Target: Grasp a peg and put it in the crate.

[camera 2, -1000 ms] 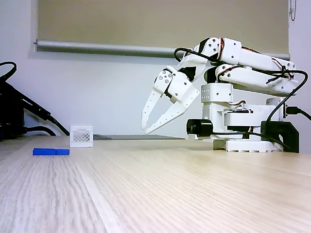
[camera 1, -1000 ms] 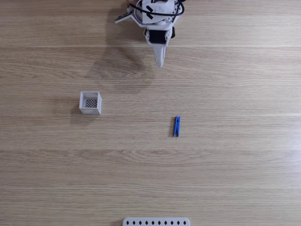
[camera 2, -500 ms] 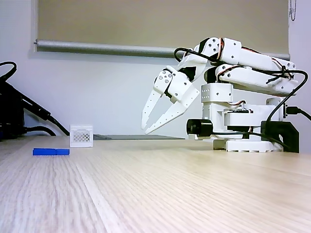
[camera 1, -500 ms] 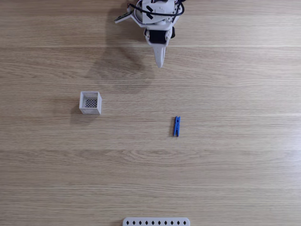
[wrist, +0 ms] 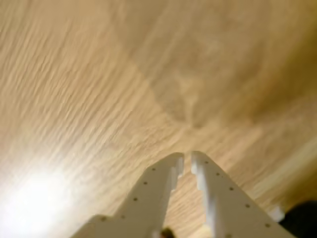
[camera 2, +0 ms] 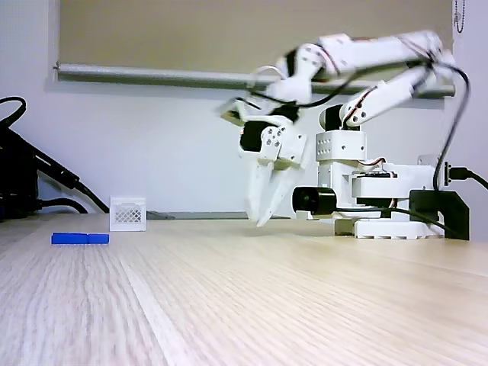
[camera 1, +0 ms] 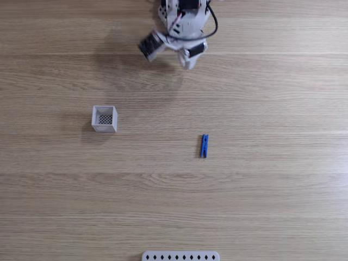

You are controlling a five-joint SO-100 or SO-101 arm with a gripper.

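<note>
White 2-finger gripper (camera 2: 258,221) pointing steeply down, tips low over the wooden table (camera 2: 305,290) near the arm's base (camera 2: 381,221); in the wrist view, gripper (wrist: 187,158) fingers nearly together with a thin slit between the tips, nothing held. From above, gripper (camera 1: 187,64) at the top edge, well apart from both task things. Blue clothespin peg (camera 1: 204,145) flat on the table (camera 1: 261,179) right of centre, lengthwise up-down in that view. White crate (camera 1: 104,118) with dark mesh bottom to its left, open top up, well apart from the peg. Side view: peg (camera 2: 79,238) low left, crate (camera 2: 127,213) beyond it. White perforated strip (camera 1: 180,255) at bottom edge.
</note>
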